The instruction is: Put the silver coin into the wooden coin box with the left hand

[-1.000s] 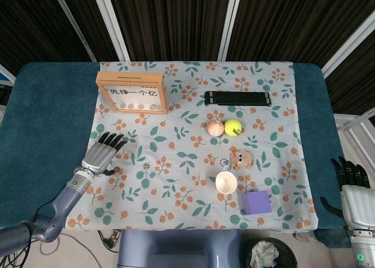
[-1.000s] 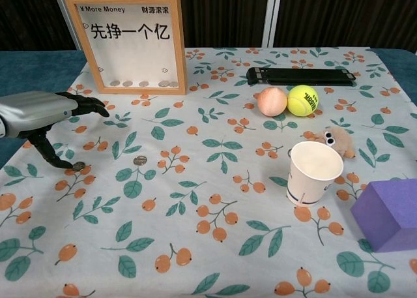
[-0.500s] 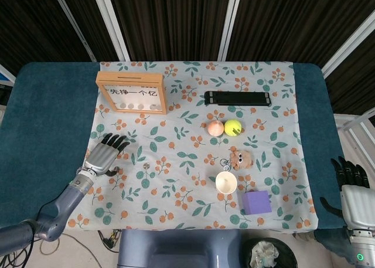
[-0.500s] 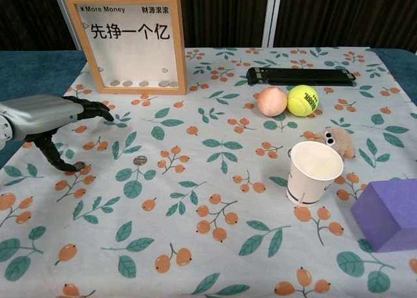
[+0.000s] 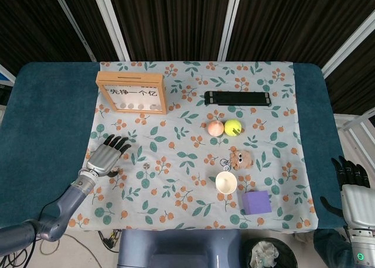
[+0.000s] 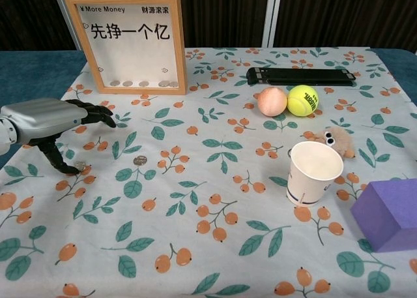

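The wooden coin box (image 5: 131, 92) (image 6: 130, 40) stands upright at the back left of the floral cloth, with several coins along its bottom behind the pane. My left hand (image 5: 105, 156) (image 6: 49, 119) hovers low over the cloth's left side with its fingers stretched forward and holds nothing. Its thumb points down beside a small greyish coin (image 6: 79, 165). A second, darker coin (image 6: 139, 160) (image 5: 146, 164) lies to the right of the hand. My right hand (image 5: 351, 186) stays off the table's right edge, fingers apart and empty.
A peach-coloured ball (image 6: 272, 101) and a tennis ball (image 6: 303, 100) sit mid-table, with a black bar (image 6: 301, 75) behind them. A paper cup (image 6: 314, 173), a plush toy (image 6: 339, 140) and a purple block (image 6: 391, 213) are at the right front.
My left hand has shifted slightly right and lower over the cloth, its thumb staying beside the greyish coin. Both coins and my right hand have not moved.
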You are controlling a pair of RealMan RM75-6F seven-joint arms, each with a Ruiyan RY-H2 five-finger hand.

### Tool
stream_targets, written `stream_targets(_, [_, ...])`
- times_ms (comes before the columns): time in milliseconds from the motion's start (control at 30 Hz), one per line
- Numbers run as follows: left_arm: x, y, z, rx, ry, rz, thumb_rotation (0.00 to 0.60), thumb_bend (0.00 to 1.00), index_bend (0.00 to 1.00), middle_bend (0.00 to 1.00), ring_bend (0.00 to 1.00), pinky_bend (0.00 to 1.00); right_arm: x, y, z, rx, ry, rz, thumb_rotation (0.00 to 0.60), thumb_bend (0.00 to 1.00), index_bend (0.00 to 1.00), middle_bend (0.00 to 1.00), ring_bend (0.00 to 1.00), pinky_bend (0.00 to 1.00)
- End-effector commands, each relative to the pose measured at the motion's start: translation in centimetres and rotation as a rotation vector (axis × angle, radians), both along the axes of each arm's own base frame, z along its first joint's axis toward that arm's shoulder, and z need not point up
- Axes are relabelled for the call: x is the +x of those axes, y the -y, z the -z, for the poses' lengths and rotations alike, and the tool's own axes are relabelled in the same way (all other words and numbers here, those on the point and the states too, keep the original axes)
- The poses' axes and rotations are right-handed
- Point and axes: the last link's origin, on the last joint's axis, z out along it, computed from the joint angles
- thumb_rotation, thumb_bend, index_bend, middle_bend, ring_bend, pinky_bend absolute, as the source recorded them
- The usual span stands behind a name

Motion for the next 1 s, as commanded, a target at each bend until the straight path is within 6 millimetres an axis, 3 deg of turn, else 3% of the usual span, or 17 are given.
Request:
stream_targets(33, [0.0,0.04,0.16,-0.003,-0.004,0.003,0.6,0.13,0.18,0.0,0.0,0.0,-0.01,0.0,0.01,0.001,0.0,0.0,0.6,0.26,0.02,0.0,0.0,0.0])
stream_targets(167, [-0.12,0.11,0.41,-0.007,-0.006,0.003,0.6,0.13,0.22,0.0,0.0,0.0,0.0,0.01,0.02,0.002,0.0,-0.001,0.6,0.26,0.02,0.0,0.0,0.0])
stream_targets(567, [-0.29,0.36,0.69,-0.006,-0.001,0.024,0.6,0.19,0.53,0.01,0.0,0.0,0.0,-0.02,0.11,0.01,0.004,-0.001,0.6,0.26,0.02,0.0,0.0,0.0])
stream_targets(1000, [-0.9,0.44,0.68,-0.011,-0.009,0.016,0.6,0.27,0.6,0.03,0.0,0.0,0.0,-0.02,0.16,0.019,0.01,0.004,0.6,0.26,0.02,0.0,0.0,0.0])
